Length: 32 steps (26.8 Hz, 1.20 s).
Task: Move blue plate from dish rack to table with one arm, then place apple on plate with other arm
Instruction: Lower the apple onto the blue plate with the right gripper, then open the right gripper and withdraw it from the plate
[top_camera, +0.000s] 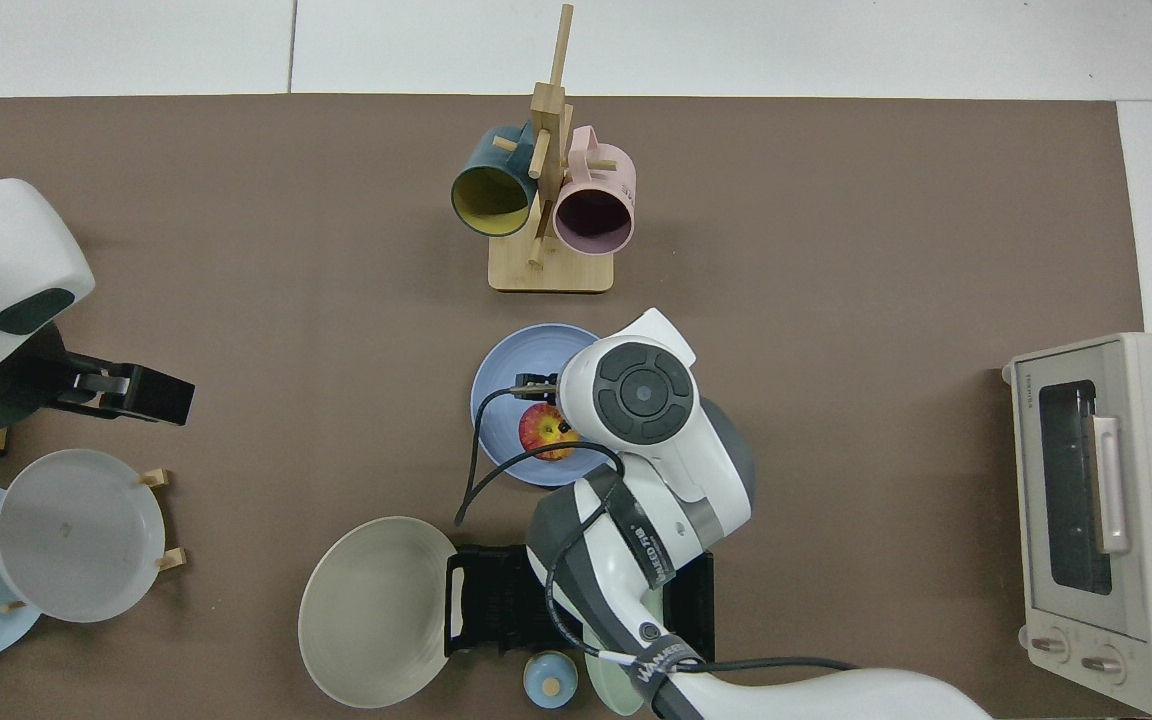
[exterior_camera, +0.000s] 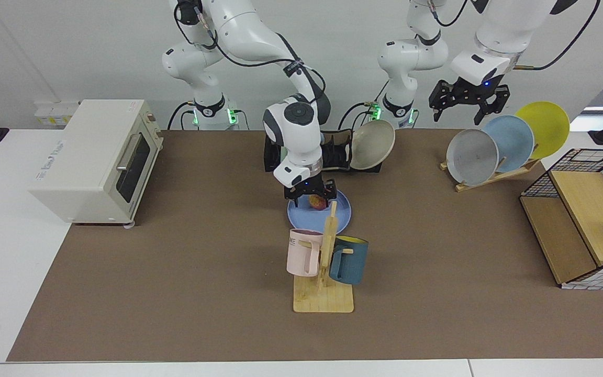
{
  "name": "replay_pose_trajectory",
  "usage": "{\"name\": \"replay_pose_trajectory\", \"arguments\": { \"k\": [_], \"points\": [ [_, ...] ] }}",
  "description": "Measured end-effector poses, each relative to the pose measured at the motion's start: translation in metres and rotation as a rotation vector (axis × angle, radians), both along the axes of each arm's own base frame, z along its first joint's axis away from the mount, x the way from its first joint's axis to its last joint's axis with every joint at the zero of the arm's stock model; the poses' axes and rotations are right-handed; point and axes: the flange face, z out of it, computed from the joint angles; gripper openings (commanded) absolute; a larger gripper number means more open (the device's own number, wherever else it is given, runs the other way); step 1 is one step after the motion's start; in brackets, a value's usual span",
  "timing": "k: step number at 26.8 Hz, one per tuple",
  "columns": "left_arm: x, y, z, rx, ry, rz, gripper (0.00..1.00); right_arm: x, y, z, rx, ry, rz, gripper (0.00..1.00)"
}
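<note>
1. Toaster oven (exterior_camera: pixel 95 159) is seen at the far side of the facing view, set partly on the white counter (exterior_camera: pixel 3 251) and partly on the brown mat (exterior_camera: pixel 202 293).
2. Right claw (exterior_camera: pixel 309 195) is held just above the blue plate (exterior_camera: pixel 301 214), w/ fingers spread and released; the apple (exterior_camera: pixel 318 202) is seen between and below them, not gripped.
3. Apple is shown resting on the blue plate in the top view (top_camera: pixel 548 431), toward the plate's edge nearest the dish rack (top_camera: pixel 496 612); the plate (top_camera: pixel 511 375) lies flat on the mat.
4. Dish rack (exterior_camera: pixel 341 154) is placed just behind the plate, near the arm bases; a beige plate (exterior_camera: pixel 372 144) is leaned at its end.
5. Mug stand (exterior_camera: pixel 324 283) is set in front of the plate, w/ a pink mug (exterior_camera: pixel 304 252) and a dark blue mug (exterior_camera: pixel 348 260) hung on it.
6. Left claw (exterior_camera: pixel 469 99) is held in the air above the wooden plate rack (exterior_camera: pixel 490 178), fingers apart, nothing gripped; that arm is waiting.
7. Grey plate (exterior_camera: pixel 471 156), pale blue plate (exterior_camera: pixel 511 140) and yellow plate (exterior_camera: pixel 545 125) are stood in the wooden rack.
8. Wire basket (exterior_camera: pixel 584 214) is seen at the other end.
</note>
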Motion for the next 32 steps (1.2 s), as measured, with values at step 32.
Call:
{"name": "replay_pose_trajectory", "arguments": {
  "k": [32],
  "points": [
    [0.0,0.001,0.0,0.0,0.0,0.002,1.0,0.011,-0.399,0.195,-0.021,0.098,0.218,1.0]
  ]
}}
